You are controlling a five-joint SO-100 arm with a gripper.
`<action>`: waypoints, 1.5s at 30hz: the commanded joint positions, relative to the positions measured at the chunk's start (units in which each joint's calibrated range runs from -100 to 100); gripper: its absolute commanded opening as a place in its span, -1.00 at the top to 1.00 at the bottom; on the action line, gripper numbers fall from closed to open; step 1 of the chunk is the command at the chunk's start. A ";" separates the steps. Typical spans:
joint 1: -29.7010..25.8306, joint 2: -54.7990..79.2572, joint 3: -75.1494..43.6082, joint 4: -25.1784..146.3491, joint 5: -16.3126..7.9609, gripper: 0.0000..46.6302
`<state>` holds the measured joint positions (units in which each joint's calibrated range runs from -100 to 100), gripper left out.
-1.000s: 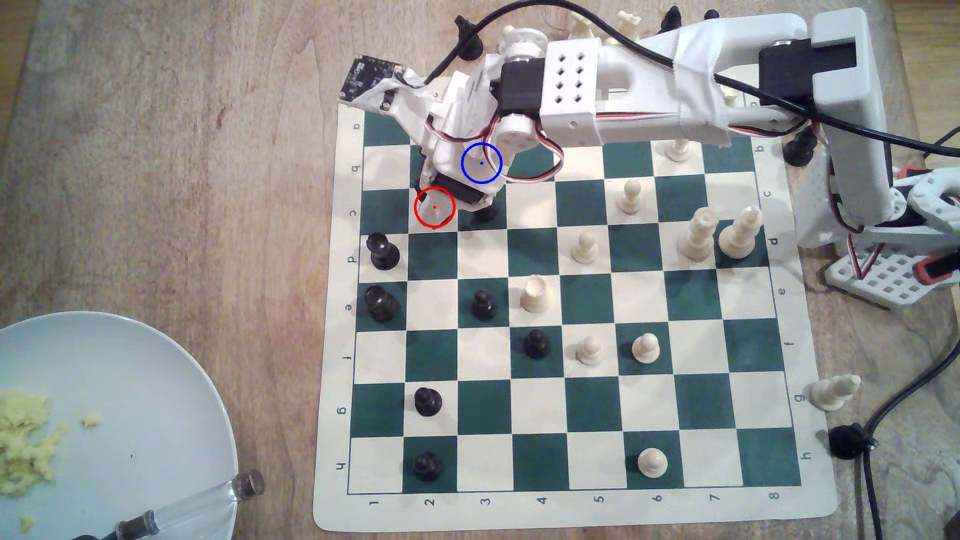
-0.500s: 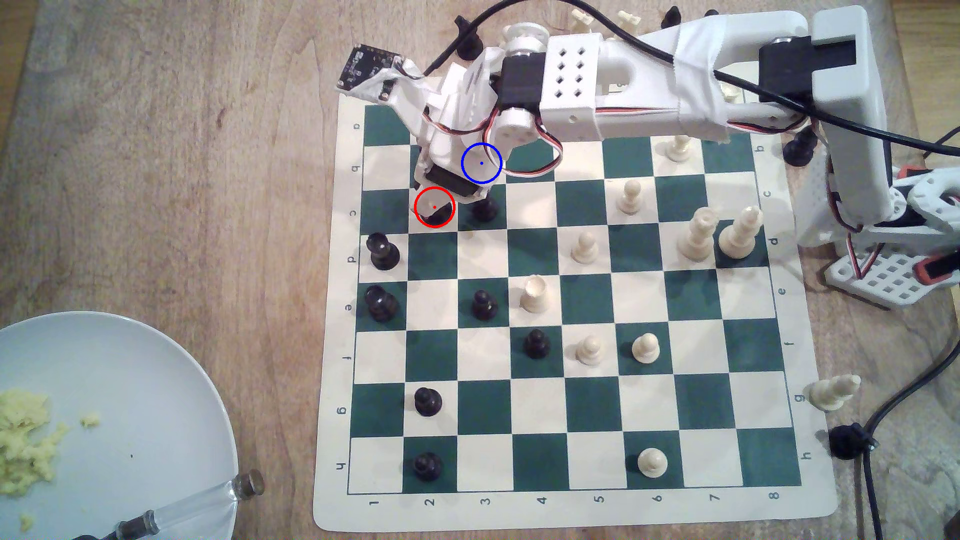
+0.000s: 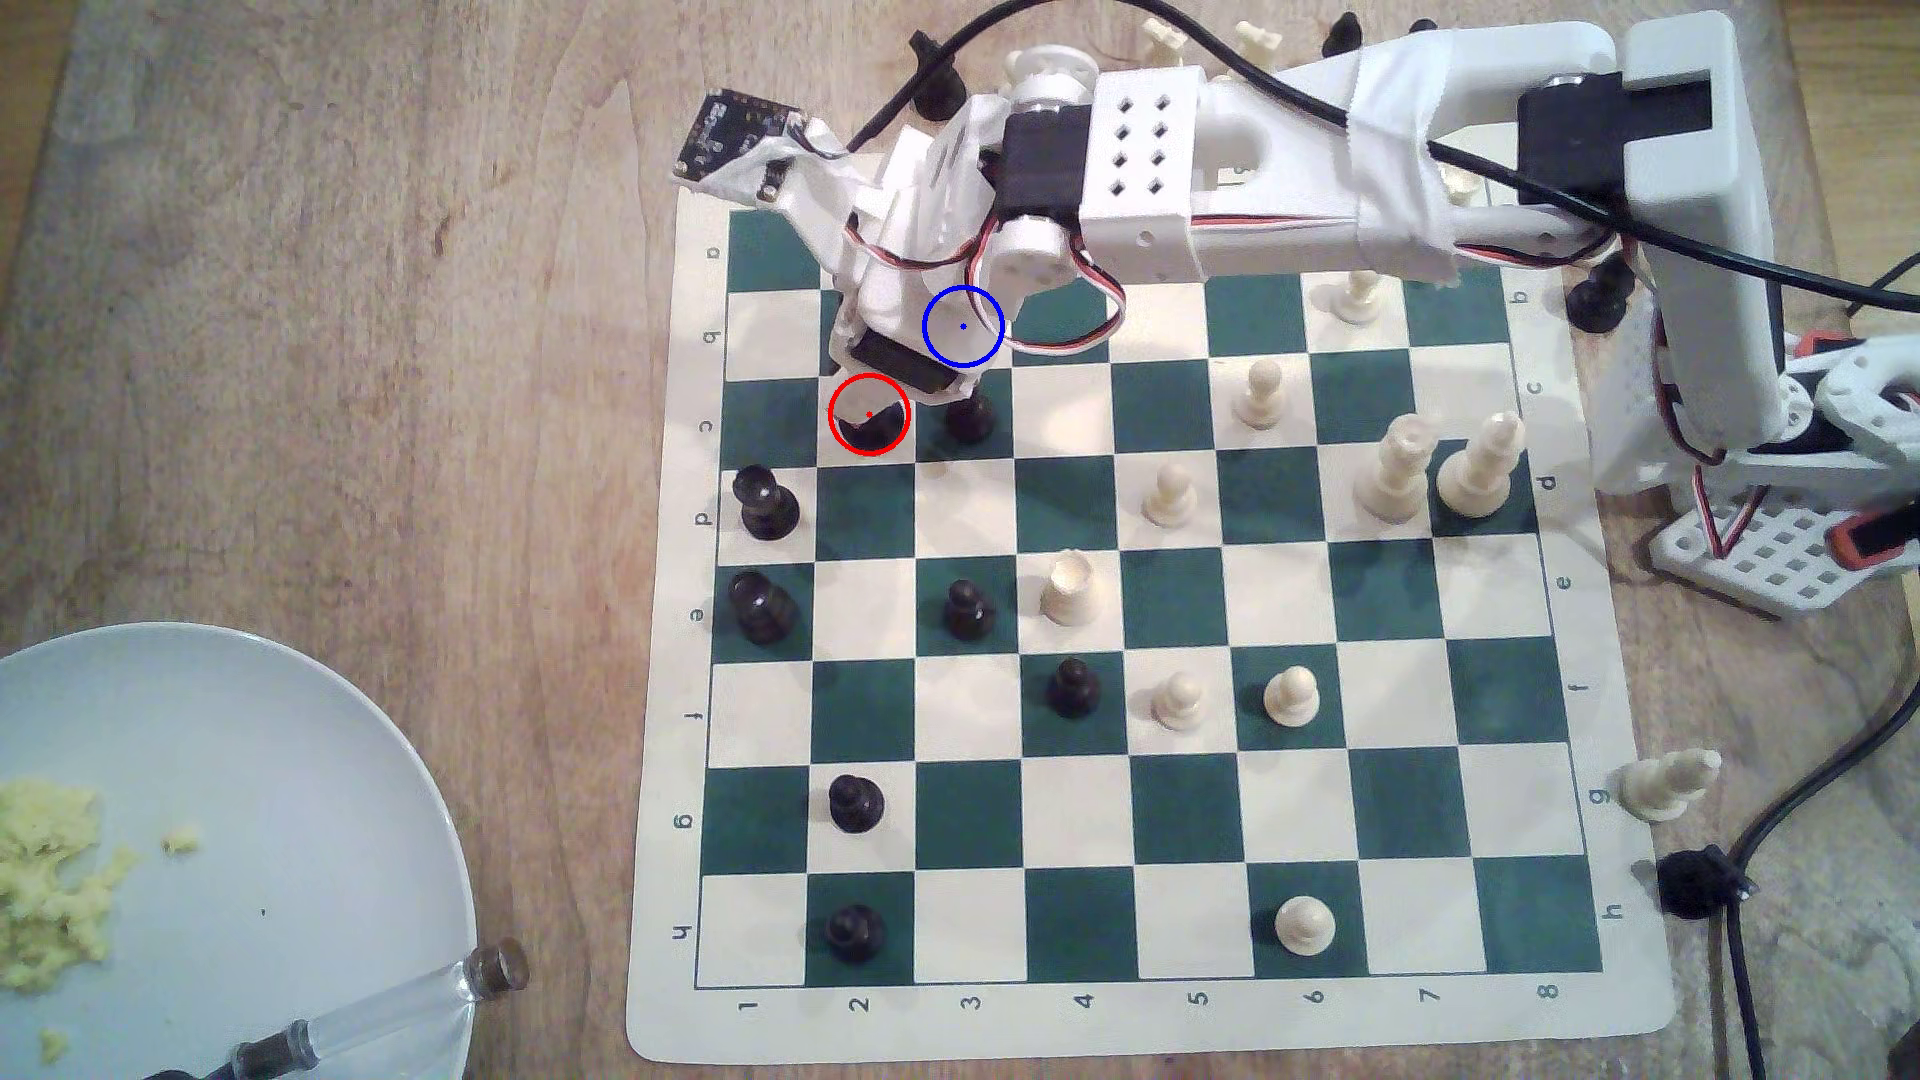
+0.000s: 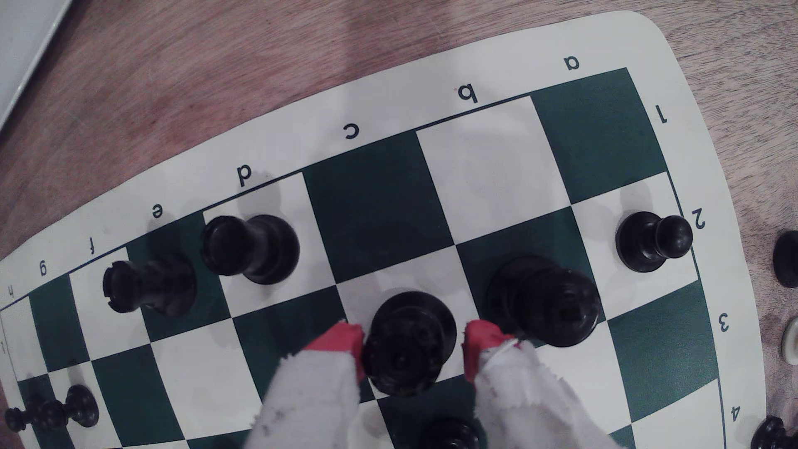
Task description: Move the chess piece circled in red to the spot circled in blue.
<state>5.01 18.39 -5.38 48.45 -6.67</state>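
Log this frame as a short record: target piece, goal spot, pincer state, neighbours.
target piece: black chess piece on cream square c2, between the pincer fingers
goal spot: blue ring, overlaid on the arm in the exterior view
pincer: open, one red tip touching the piece, a gap at the other
neighbours: larger black piece on b2; black pawn on a2

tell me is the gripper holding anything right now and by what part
Nothing is firmly held yet. The gripper straddles the black chess piece near its top, one red fingertip touching, the other with a gap.
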 commanded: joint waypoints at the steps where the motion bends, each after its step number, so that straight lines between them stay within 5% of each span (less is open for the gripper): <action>1: -0.05 -4.81 -1.24 -0.94 0.34 0.47; 18: -0.75 -7.36 -2.24 -1.27 0.73 0.77; 38: -2.79 -16.44 -3.60 1.02 0.54 0.84; 45: -1.38 -27.56 10.55 0.94 1.07 0.86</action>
<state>2.58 2.56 0.86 49.56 -6.08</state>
